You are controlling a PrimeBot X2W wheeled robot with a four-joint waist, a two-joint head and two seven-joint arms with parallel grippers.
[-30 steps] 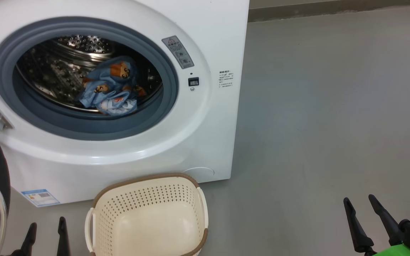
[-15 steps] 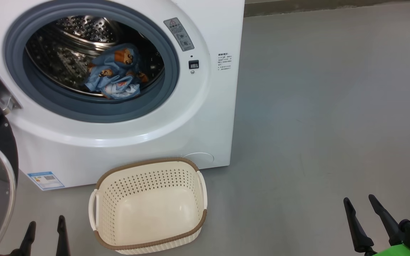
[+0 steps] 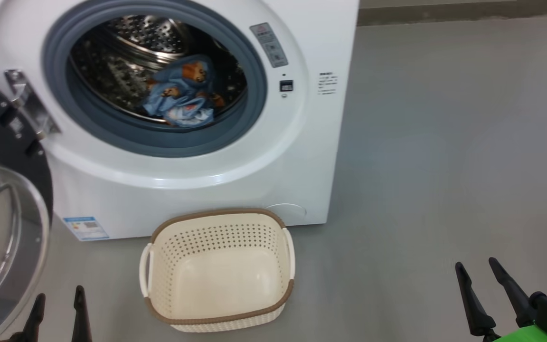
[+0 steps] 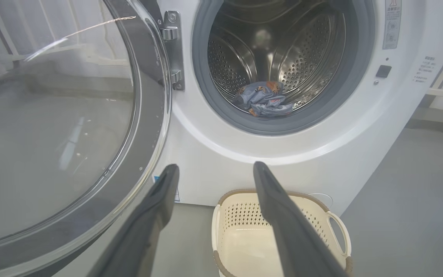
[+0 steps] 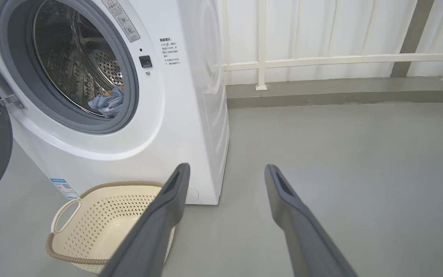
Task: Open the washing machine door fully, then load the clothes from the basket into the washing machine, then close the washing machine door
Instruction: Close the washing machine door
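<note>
a: where are the clothes?
b: the clothes [image 3: 181, 92] lie bunched low in the steel drum [image 3: 126, 52], just behind the grey gasket [image 3: 159, 148].
a: and the washing machine door?
b: the washing machine door [image 3: 7, 204] is swung wide on its metal hinge [image 3: 29, 102], off to my left. its glass porthole is turned away from the washing machine [image 3: 197, 185].
a: the basket?
b: the basket [image 3: 219, 232] sits on the grey floor [image 3: 444, 142] just in front of the washing machine. a blue label [image 3: 86, 227] is on the white front to its left. inside the basket i see its bare cream bottom.
a: your grippers?
b: my left gripper [image 3: 60, 294] hangs low, near the door's lower edge, with its fingers spread apart and pinching nothing. my right gripper [image 3: 476, 262] is well off to the right, above the floor. its fingers are spread too, with nothing between them. neither gripper touches the basket, the door or the washing machine.
</note>
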